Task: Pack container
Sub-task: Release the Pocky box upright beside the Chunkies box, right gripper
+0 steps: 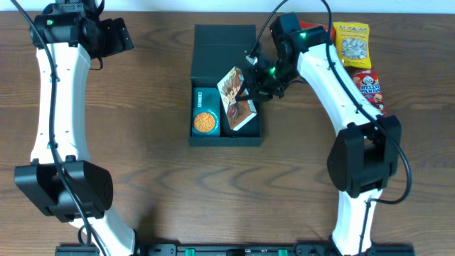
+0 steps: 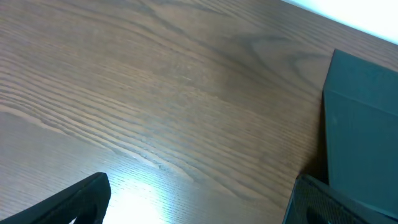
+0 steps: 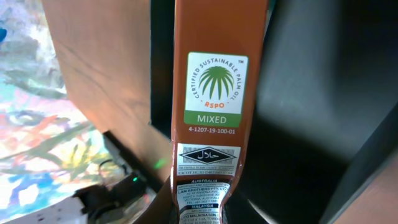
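The dark container lies open at the table's middle, its flap lid folded back. A small teal snack box with an orange circle lies in its left half. My right gripper is shut on a brown snack pack, held tilted over the container's right half. In the right wrist view the brown pack's side with labels fills the centre, the dark container behind it. My left gripper is open and empty at the far left; its view shows wood and the container's lid.
A yellow nut bag and a red snack pack lie at the back right, beside my right arm. Bare wooden tabletop surrounds the container.
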You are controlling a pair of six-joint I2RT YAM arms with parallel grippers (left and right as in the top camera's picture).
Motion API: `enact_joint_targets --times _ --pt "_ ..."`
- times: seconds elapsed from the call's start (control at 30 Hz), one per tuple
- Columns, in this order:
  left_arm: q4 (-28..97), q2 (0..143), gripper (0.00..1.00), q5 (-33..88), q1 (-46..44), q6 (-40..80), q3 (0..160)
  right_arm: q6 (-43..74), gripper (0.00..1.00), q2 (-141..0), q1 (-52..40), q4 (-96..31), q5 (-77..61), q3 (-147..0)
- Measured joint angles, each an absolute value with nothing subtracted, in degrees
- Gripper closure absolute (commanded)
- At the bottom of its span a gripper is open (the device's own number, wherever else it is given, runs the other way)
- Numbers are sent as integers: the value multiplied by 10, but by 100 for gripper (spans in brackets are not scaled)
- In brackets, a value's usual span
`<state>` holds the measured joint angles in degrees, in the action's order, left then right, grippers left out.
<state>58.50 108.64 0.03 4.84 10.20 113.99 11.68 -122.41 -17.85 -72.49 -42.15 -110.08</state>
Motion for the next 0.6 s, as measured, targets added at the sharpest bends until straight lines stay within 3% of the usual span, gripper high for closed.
enact_joint_targets --times 0.1,0.23,0.37,0.4,0.6 --pt "585 1086 5 0 48 102 1140 133 86 -1224 -179 -731 -421 -1101" --pt "585 1086 5 0 48 102 1140 174 69 -1224 -179 -724 -414 -1101" --pt "585 1086 5 0 48 102 1140 226 38 -1224 -183 -710 -388 -1101" --pt "585 1086 5 0 48 102 1140 240 36 -1224 -185 -706 -375 -1101" --pt "585 1086 5 0 48 102 1140 283 46 -1224 -187 -687 -327 -1101"
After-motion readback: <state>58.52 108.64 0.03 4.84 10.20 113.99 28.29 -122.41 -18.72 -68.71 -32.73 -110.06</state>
